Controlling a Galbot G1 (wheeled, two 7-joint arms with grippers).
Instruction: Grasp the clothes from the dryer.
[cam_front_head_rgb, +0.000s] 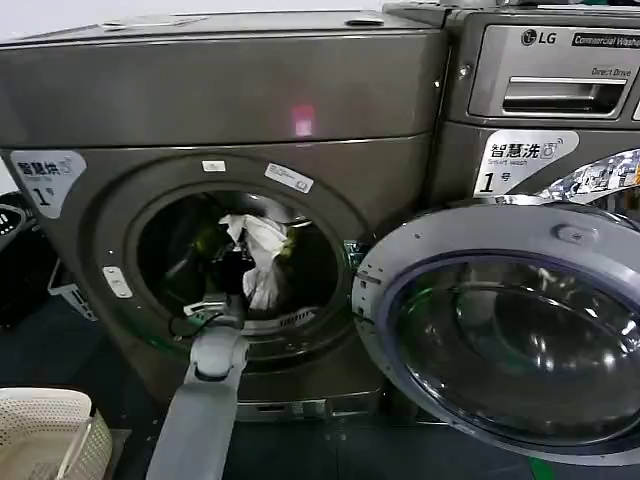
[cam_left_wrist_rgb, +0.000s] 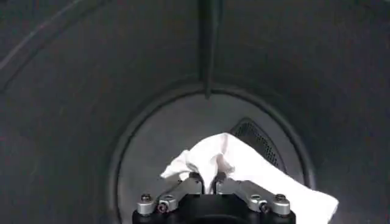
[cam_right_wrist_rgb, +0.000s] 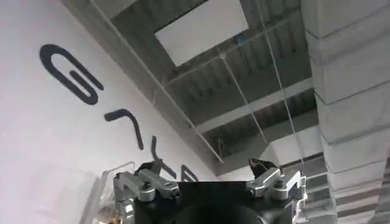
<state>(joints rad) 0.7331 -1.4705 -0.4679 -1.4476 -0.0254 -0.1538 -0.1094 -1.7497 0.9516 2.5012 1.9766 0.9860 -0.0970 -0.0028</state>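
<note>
While the left gripper (cam_left_wrist_rgb: 209, 180) is inside the dryer (cam_front_head_rgb: 90, 110), its fingers pinching the white piece of the clothes (cam_left_wrist_rgb: 244, 164), the way out lies straight back through the porthole.

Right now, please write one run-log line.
left gripper: shut on white cloth | inside dark bronze-grey dryer | right gripper: open, pointing at ceiling

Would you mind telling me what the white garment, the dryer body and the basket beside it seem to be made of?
White garment: soft woven cloth, matte, creased and folded. Dryer: likely painted or brushed metal, bronze-grey with a dull sheen. Basket: probably cream plastic, with a moulded lattice wall.
</note>
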